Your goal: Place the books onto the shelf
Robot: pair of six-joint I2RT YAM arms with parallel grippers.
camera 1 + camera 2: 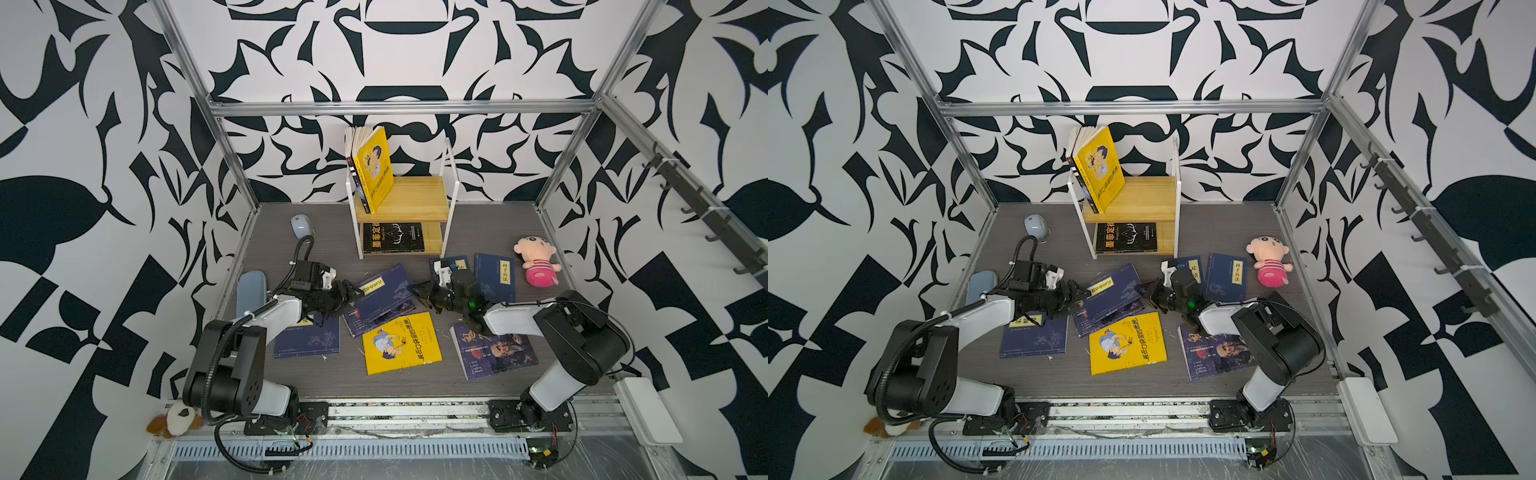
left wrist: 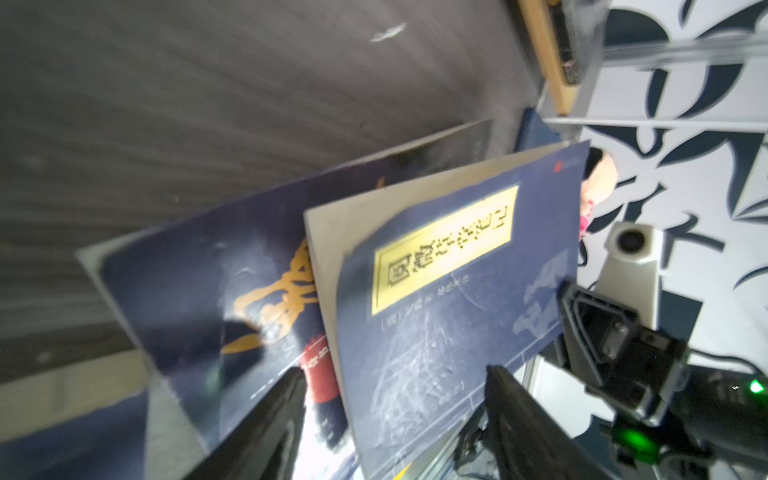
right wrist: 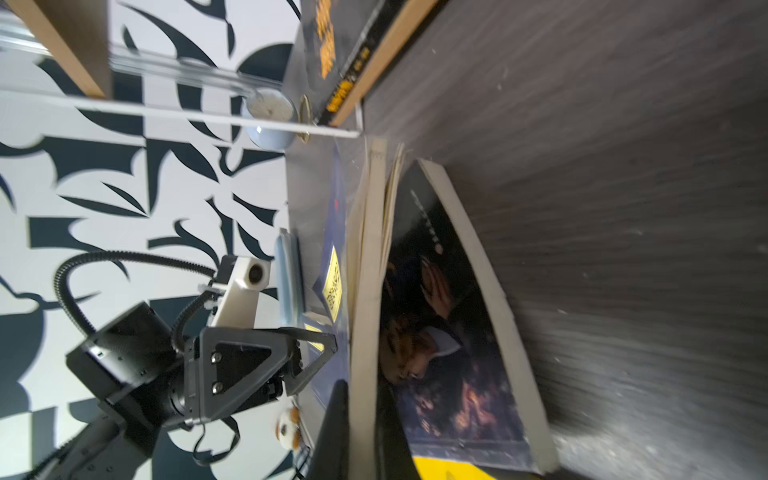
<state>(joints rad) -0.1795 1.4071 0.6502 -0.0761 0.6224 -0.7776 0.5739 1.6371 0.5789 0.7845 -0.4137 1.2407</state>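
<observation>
Yellow book (image 1: 374,170) atop shelf (image 1: 415,199)

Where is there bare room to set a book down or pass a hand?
Free: top board of the shelf right of the standing yellow book; tabletop between mouse and shelf; strip between the flat yellow book and front rail. Crowded: around the centre navy book.

light: bright, even | top views: sharp, bowed at 3 and 9 o'clock | wrist views: navy book (image 2: 449,332) smeared (some glare)

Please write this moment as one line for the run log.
navy book: between both grippers | left gripper: jaws open at its edge | right gripper: jaws shut on opposite edge | shelf: holds some books
</observation>
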